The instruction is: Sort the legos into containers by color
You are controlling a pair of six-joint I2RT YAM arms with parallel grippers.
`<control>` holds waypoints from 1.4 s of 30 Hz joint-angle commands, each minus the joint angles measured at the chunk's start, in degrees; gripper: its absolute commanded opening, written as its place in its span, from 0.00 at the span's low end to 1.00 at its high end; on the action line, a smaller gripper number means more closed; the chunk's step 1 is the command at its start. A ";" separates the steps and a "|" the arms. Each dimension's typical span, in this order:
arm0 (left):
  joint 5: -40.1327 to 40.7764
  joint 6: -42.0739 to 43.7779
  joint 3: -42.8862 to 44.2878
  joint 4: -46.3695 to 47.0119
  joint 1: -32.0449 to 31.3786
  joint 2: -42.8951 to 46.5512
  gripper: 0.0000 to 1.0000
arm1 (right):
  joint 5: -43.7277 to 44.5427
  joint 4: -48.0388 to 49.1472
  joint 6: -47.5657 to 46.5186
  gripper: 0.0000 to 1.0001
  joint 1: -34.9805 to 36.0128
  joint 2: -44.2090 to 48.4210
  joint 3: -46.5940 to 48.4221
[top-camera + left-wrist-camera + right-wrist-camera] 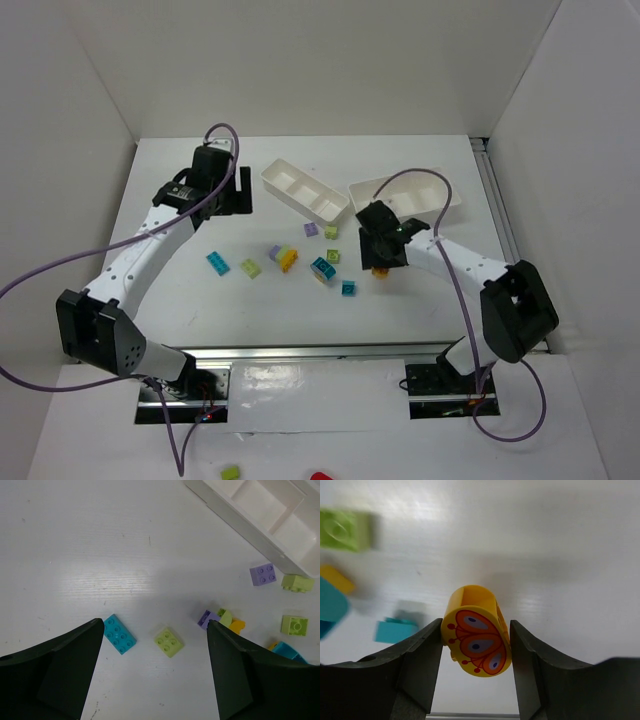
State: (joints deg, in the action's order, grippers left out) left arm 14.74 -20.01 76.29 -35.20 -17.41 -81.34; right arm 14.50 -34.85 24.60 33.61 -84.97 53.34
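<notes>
**Dicey pinch, right of centre**

Right gripper (475, 625) has its black fingers (420, 665) pressed vs. both sides of a yellow-orange rounded plastic brick w/ a butterfly print (476, 640), low centre of the wrist view. From above it sits right of centre, just below the right-hand white plastic tray (455, 200).

Risk as I see it: the butterfly brick's sides are curved & it's held out near the tips, so it could twist or squirt out on the lift. It's off the table now. A small teal brick (394, 631) lies near, to the left, prob. out of harm's way.

Pose: right arm folds in from lower right, wrist pitched down at the table. Left arm runs up the left side. The left gripper (154, 625) hangs jaws wide, holding nothing, above a cyan rectangular brick (119, 634) & a lime square brick (168, 641), w/ the other white tray (290, 200) at upper right of its view
</notes>
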 commanded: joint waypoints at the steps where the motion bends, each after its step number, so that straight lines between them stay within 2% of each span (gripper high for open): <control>1: 3.80 -1.61 3.60 -1.80 -0.17 -0.05 0.94 | 6.50 -3.12 0.98 0.50 0.41 4.02 9.48; 3: 5.03 -1.61 3.60 -2.68 -0.17 -0.57 0.95 | 6.50 -3.65 -0.68 0.50 -1.34 4.02 15.19; 8: 5.03 -1.61 5.26 -3.20 -0.17 -1.10 0.99 | 7.29 -0.40 -2.19 0.50 -5.91 -5.89 28.10; 14: 3.90 -1.61 5.89 -4.44 -0.17 -2.24 0.99 | 7.29 1.71 -3.24 0.51 -8.91 -18.63 37.44; 17: 2.66 -2.23 5.89 -4.44 -0.17 -2.86 0.99 | 7.91 2.94 -3.77 0.51 -9.52 -21.02 39.64; 18: 2.66 -2.23 6.50 -4.44 -0.17 -2.86 0.99 | 8.43 2.95 -3.77 0.54 -9.52 -21.81 39.65; 22: 2.04 -2.23 7.73 -5.67 -0.17 -4.00 0.99 | 9.57 1.64 -2.37 0.94 -10.14 -21.82 41.67; 24: 2.57 -2.23 8.96 -5.67 -0.17 -4.00 0.99 | 10.89 1.63 -2.36 0.97 -10.14 -19.03 41.67; 26: 2.57 -2.23 8.96 -6.20 -0.17 -4.00 0.99 | 11.51 1.63 -1.84 0.98 -8.39 -16.03 38.08; 29: 2.57 -2.23 9.49 -6.20 -0.17 -4.00 0.99 | 10.46 3.73 -1.84 0.95 -5.50 -8.39 30.09; 34: 3.89 -2.84 9.49 -6.20 -0.17 -3.47 0.99 | 4.23 3.74 3.08 0.92 0.13 2.33 14.20; 37: 2.66 -3.37 9.49 -6.20 -0.17 -3.47 0.99 | -0.34 5.66 3.79 0.92 5.84 4.46 9.16; 38: 1.88 -3.37 9.49 -6.20 -0.17 -4.26 0.99 | -1.57 7.24 2.48 0.96 7.42 4.46 7.41; 39: 1.87 -3.89 9.49 -6.20 -0.17 -4.79 0.99 | -1.58 7.78 0.64 0.98 10.66 4.46 7.39; 42: 0.47 -3.90 9.49 -6.20 -0.17 -4.79 0.99 | -1.58 8.84 -3.67 0.99 14.46 2.80 7.38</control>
State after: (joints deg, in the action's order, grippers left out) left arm 16.86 -22.85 83.79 -41.15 -17.41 -85.38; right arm 14.72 -30.79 24.51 44.53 -81.45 60.23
